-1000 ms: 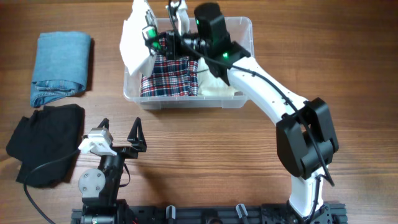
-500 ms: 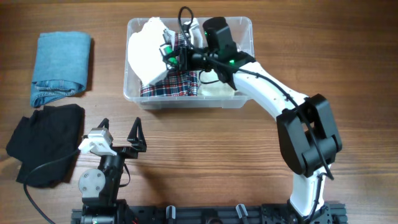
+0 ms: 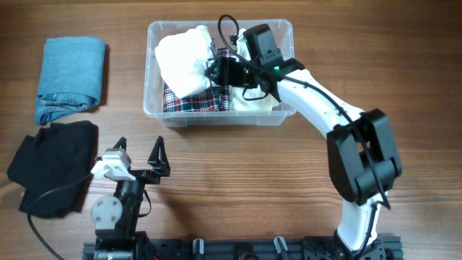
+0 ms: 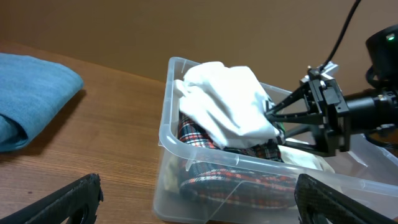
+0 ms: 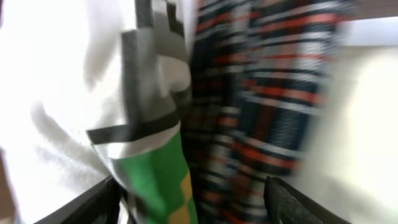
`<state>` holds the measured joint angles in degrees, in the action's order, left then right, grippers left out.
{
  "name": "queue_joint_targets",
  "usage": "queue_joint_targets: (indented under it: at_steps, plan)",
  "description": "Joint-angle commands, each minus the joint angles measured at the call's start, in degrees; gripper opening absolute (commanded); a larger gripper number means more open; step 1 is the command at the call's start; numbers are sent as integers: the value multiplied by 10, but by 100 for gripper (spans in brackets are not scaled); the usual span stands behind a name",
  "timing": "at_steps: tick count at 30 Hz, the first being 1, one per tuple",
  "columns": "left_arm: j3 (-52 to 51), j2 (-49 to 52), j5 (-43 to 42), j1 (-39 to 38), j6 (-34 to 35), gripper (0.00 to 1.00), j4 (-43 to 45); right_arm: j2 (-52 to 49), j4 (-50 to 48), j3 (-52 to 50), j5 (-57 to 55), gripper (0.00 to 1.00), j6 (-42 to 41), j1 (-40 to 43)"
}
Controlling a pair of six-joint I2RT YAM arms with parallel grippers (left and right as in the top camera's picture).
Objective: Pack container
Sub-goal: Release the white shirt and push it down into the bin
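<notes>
The clear rectangular plastic container [image 3: 245, 119] stands upright around the right fingers [image 5: 298, 202], holding a white garment [image 3: 184, 58] over plaid cloth [image 3: 195, 101], well beyond the left fingers [image 3: 158, 155].

A brown wood-grain table [image 3: 238, 166] under even light, plain brown wall [image 4: 186, 25] behind.

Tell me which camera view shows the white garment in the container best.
The overhead view: the white garment shows whole, lying in the left half of the container over plaid cloth. The left wrist view shows it from the side, heaped above the rim. The right wrist view shows only a blurred white part.
</notes>
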<state>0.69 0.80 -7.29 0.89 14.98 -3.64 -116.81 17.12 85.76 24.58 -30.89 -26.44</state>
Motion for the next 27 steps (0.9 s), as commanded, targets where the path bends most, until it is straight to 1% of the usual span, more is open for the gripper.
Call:
queue_joint_targets:
  at_steps: [1, 4, 6, 7, 9, 10, 12, 13, 14, 15, 16, 22, 27]
  plan:
    - [-3, -4, 5, 5, 5, 100, -2, 78, 14, -1, -113, 76, 54, 11]
    - [-3, -4, 5, 5, 5, 100, -2, 118, 16, -1, -128, 79, 85, 9]
    - [-3, -4, 5, 5, 5, 100, -2, 128, 17, -1, -127, 82, 89, 6]
    - [-3, -4, 5, 5, 5, 100, -2, 128, 16, -1, -125, 82, 89, 4]
    - [-3, -4, 5, 5, 5, 100, -2, 123, 8, -1, -110, 71, 102, -3]
    - [-3, -4, 5, 5, 5, 100, -2, 121, -1, -1, -92, 63, 114, -9]
    - [-3, -4, 5, 5, 5, 100, -2, 111, -20, -1, -91, 40, 115, -25]
    - [-3, -4, 5, 5, 5, 100, -2, 104, -32, -1, -92, 31, 116, -34]
    - [-3, -4, 5, 5, 5, 100, -2, 97, -45, -1, -93, 18, 116, -44]
    - [-3, -4, 5, 5, 5, 100, -2, 92, -54, -1, -96, 9, 114, -52]
    - [-3, -4, 5, 5, 5, 100, -2, 82, -66, -1, -98, 4, 114, -61]
    - [-3, -4, 5, 5, 5, 100, -2, 8, -131, -1, -93, 4, 109, -94]
    - [-3, -4, 5, 5, 5, 100, -2, -35, -150, -1, -90, 5, 114, -114]
